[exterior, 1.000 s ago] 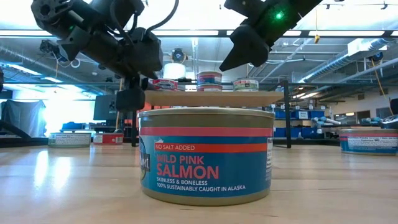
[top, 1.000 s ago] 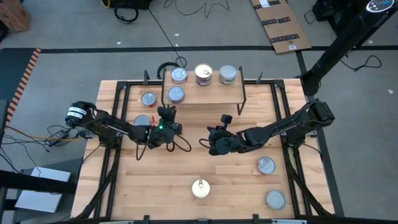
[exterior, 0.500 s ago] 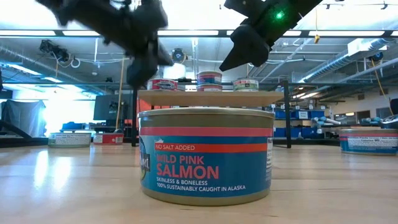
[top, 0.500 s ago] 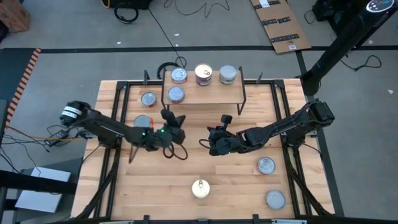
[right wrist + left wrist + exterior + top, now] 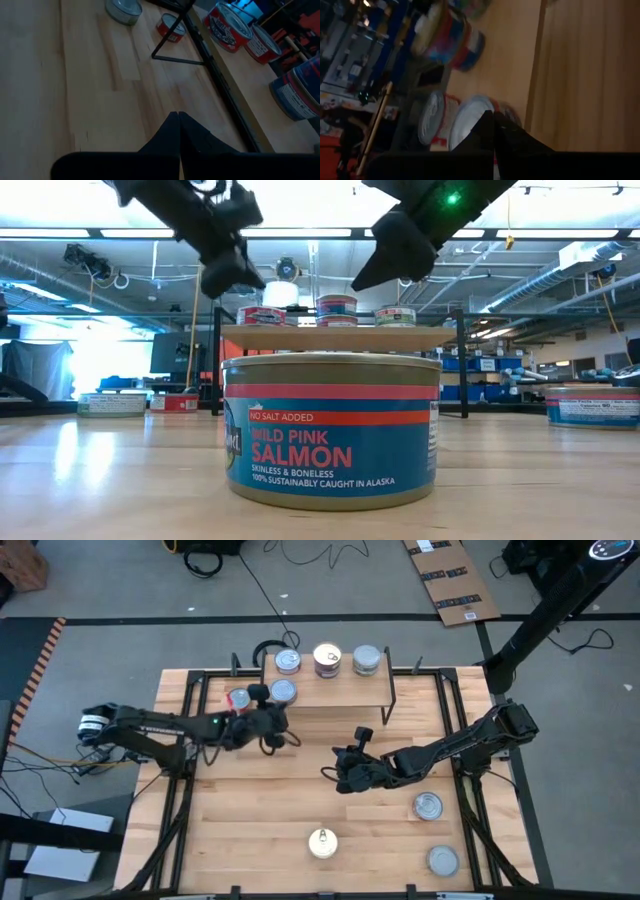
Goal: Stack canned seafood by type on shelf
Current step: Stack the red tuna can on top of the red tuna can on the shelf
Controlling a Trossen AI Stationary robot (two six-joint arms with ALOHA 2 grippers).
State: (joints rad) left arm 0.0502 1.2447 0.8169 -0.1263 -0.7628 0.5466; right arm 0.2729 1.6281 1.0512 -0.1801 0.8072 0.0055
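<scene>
Left end effector (image 5: 272, 720) seen with fingers pressed together, held empty beside shelf (image 5: 340, 695), right end effector (image 5: 343, 778) likewise closed mid-counter (image 5: 300, 800), several cans (image 5: 327, 660) kept on shelf, salmon can (image 5: 331, 428) left at near edge.

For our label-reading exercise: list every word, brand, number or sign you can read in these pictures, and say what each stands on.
"NO SALT ADDED": red band on the blue-green round salmon tin nearest the low camera.
"WILD PINK SALMON": same tin, large red letters.
"SKINLESS & BONELESS": same tin.
"100% SUSTAINABLY CAUGHT IN ALASKA": same tin.
Brand logo at that tin's left edge: cut off, unreadable.
Tins on the small light-wood shelf: too small.
Red-labelled tins in the right wrist view: blurred.
</scene>
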